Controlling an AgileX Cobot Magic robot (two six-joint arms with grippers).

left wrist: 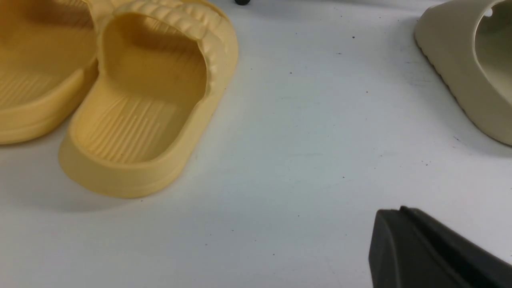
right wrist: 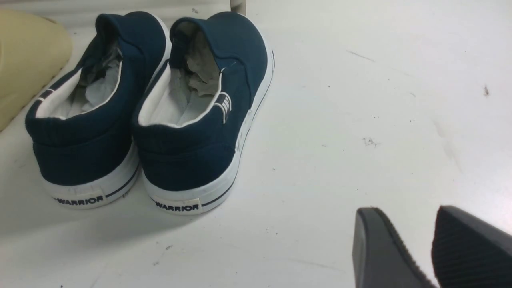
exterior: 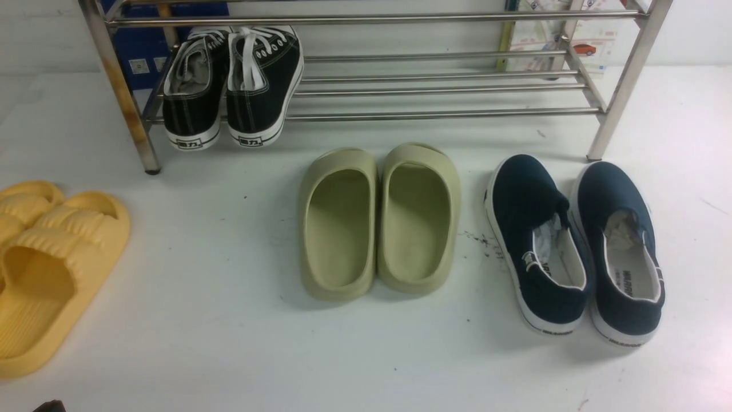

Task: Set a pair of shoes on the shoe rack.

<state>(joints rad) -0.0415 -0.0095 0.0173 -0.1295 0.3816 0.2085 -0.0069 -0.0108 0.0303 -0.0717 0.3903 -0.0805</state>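
Note:
The pair of shoes, two black lace-up sneakers, the left one and the right one, rests side by side on the lower bars of the silver shoe rack, at its left end, heels over the front bar. My left gripper is shut with nothing in it, low over the white floor near the yellow slides. Beside the navy slip-ons, my right gripper is open and empty above bare floor. Neither gripper touches a shoe.
Olive-green slides sit in the middle of the floor in front of the rack. Navy slip-ons lie at the right, by the rack's right leg. Yellow slides lie at the far left. Blue and white boxes stand behind the rack.

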